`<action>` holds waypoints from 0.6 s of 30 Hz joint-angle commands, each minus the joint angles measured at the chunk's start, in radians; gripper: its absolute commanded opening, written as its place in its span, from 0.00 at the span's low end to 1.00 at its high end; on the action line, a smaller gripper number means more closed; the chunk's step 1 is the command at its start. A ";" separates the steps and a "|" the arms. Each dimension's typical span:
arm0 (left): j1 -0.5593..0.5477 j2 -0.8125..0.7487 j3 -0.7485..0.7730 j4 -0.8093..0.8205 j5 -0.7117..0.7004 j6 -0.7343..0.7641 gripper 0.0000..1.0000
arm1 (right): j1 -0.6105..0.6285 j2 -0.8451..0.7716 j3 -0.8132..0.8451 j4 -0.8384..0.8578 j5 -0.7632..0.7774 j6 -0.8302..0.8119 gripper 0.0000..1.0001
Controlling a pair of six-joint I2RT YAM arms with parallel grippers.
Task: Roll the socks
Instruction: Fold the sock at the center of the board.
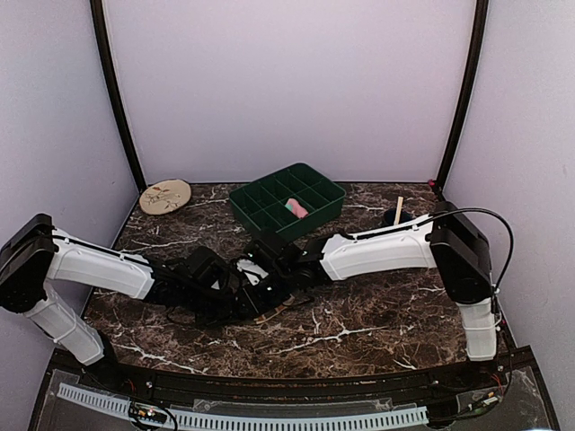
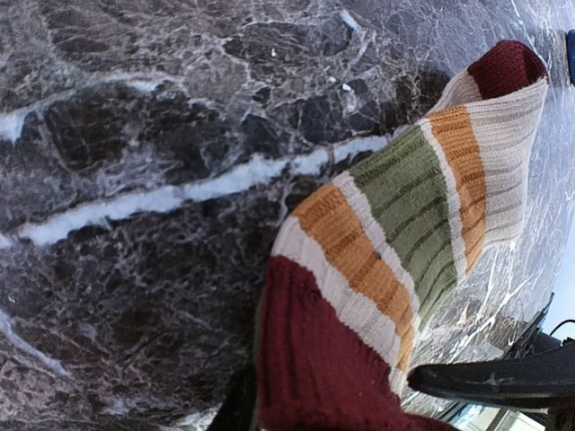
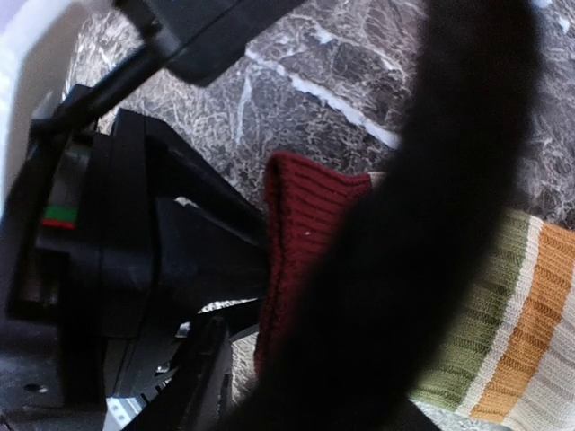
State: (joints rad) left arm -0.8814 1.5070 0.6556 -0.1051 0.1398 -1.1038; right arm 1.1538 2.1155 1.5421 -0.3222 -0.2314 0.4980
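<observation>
Plainly, the striped sock (image 2: 395, 233) stretched over the table (image 2: 135, 180), its long axis running from lower centre to upper right of the left wrist view, with its maroon end clamped in the left gripper (image 1: 244, 296). The right gripper (image 1: 268, 280) crowded just beside it — parted or closed, I could not tell. No writing was readable.

The beige, maroon-olive-orange striped sock (image 2: 386, 233) lay stretched mid-surface on the marble surface (image 1: 377, 323). The pink sock (image 1: 296, 208) sat in the green tray (image 1: 247, 199).
</observation>
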 commanded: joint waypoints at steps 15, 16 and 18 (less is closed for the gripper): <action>-0.010 -0.147 -0.066 -0.192 -0.051 -0.006 0.24 | 0.011 -0.178 -0.124 0.044 0.143 0.015 0.40; -0.010 -0.144 -0.062 -0.192 -0.048 -0.003 0.24 | 0.011 -0.185 -0.131 0.041 0.172 0.011 0.40; -0.011 -0.136 -0.050 -0.196 -0.049 0.002 0.24 | 0.007 -0.191 -0.137 0.027 0.224 0.000 0.40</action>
State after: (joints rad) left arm -0.8867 1.3815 0.5983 -0.2470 0.1097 -1.1107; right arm 1.1542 1.9675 1.4261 -0.3080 -0.1177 0.5068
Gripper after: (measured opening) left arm 0.241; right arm 0.404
